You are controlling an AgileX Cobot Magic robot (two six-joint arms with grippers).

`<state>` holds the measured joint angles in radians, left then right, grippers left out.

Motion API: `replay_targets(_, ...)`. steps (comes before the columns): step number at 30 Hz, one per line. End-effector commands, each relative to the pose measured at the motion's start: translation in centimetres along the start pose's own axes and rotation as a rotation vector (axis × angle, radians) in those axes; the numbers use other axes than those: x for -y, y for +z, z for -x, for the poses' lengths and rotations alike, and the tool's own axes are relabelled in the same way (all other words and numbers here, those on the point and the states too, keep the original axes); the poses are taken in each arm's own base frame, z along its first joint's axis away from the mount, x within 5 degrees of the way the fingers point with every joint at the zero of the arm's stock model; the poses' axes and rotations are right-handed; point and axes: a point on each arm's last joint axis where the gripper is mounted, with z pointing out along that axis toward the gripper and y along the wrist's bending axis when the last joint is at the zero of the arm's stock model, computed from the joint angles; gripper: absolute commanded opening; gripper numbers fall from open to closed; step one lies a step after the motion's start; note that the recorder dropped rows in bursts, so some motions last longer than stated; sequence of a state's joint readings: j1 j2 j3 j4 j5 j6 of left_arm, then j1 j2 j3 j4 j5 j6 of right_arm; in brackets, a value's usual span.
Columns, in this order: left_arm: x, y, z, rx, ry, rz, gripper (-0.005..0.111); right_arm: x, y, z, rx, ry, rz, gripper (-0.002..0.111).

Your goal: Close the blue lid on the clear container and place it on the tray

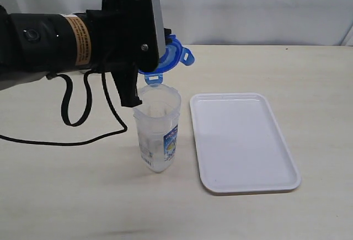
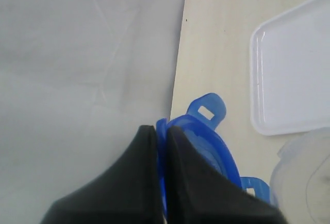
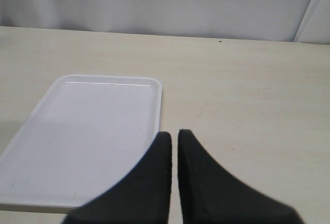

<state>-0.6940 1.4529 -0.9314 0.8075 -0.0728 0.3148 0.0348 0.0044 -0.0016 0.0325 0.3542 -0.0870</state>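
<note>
The clear container stands upright and uncovered on the table, its blue-white label facing the front. Just above its far rim hangs the blue lid, tilted on edge, with my left gripper shut on it. In the left wrist view the lid is pinched between the black fingers of the left gripper, and the container's rim shows close by. The white tray lies bare just right of the container. My right gripper is shut on nothing beside the tray; it is out of the exterior view.
A black cable hangs in the air left of the container, under the left arm. A white backdrop rises behind the table's far edge.
</note>
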Motion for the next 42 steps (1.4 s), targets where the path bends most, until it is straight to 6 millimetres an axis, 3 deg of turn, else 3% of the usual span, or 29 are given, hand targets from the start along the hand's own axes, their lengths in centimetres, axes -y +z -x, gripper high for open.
replay_targets(1, 0.4, -0.2, 1.0, 0.022, 0.0, -0.011, 0.0, 0.0, 0.0, 0.1, 0.016, 0.0, 0.002, 0.005)
replay_targets(5, 0.7, -0.2, 0.6, -0.035, 0.003, -0.033, 0.0, 0.0, 0.0, 0.1, 0.016, 0.0, 0.002, 0.005)
replay_targets(11, 1.8, -0.2, 2.3, -0.005, 0.036, -0.071, 0.0, 0.0, 0.0, 0.1, 0.016, 0.0, 0.002, 0.005)
replay_targets(29, 2.1, -0.3, 1.5, -0.097, -0.004, -0.101, 0.0, 0.0, 0.0, 0.1, 0.016, 0.0, 0.002, 0.005)
replay_targets(42, 2.0, -0.3, 1.8, -0.065, 0.015, -0.09, 0.0, 0.0, 0.0, 0.1, 0.016, 0.0, 0.002, 0.005)
